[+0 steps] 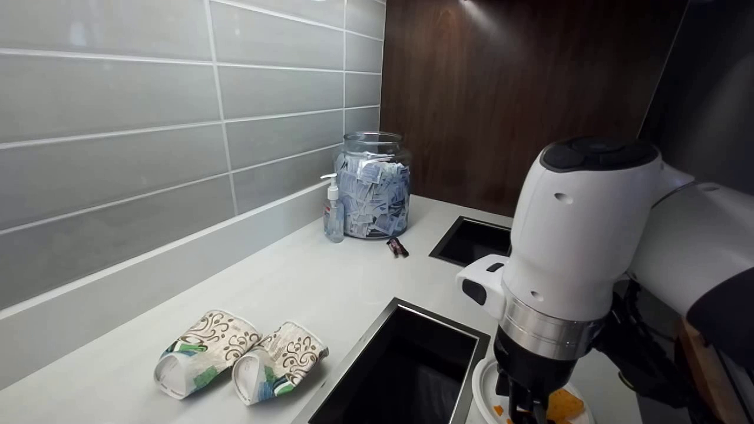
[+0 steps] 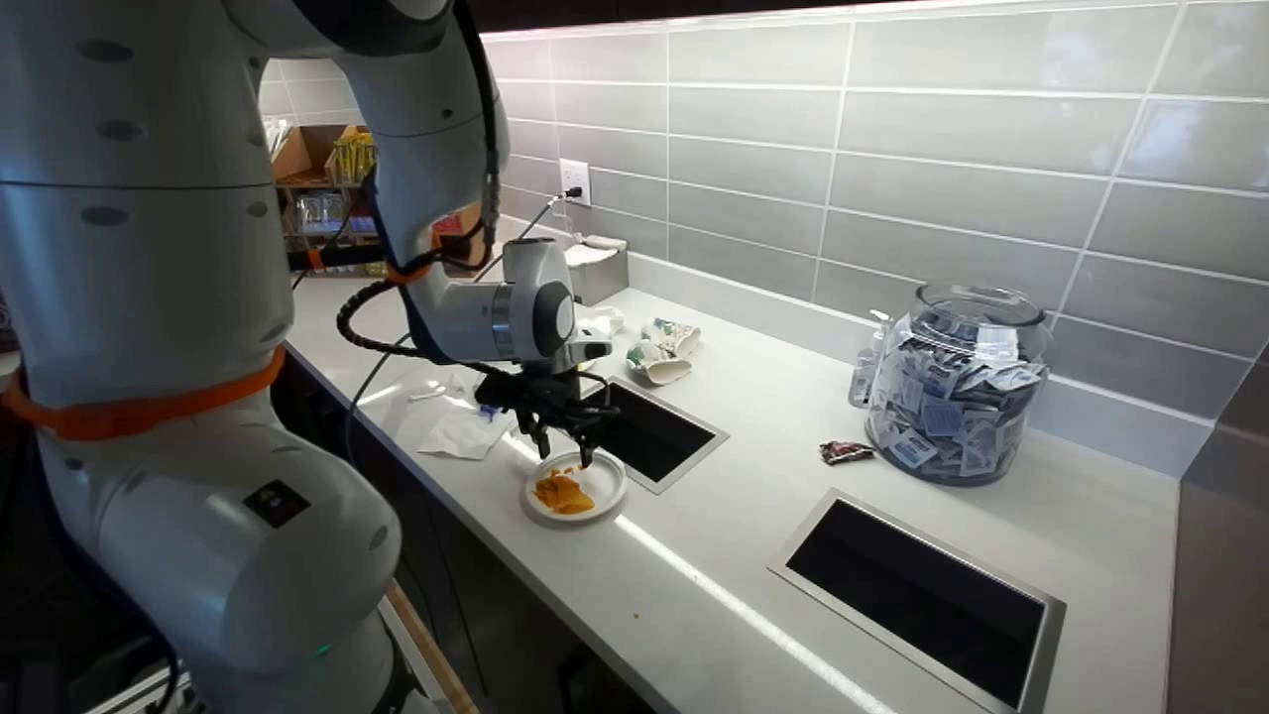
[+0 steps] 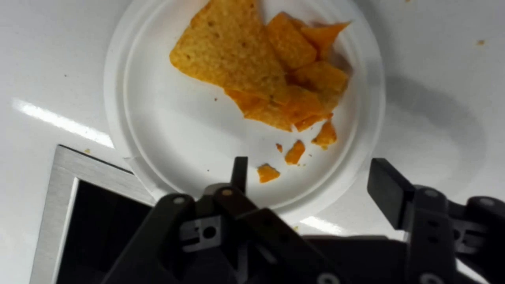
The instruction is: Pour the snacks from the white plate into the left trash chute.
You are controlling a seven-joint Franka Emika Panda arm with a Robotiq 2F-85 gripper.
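on the pale tabletop (image 2: 758, 471), the plate (image 3: 177, 126) looks light, bendy, its chips (image 3: 252, 59) brittle; i'd pinch the rim (image 3: 334, 170) near the released end effector (image 3: 313, 180).

The wrist view's top edge slices right through plate (image 3: 177, 130) and snacks (image 3: 252, 71)! In an exterior view, the gripper (image 2: 565, 455) blocks part of the chute (image 2: 664, 436), the wrapper (image 2: 846, 453) too small to read.
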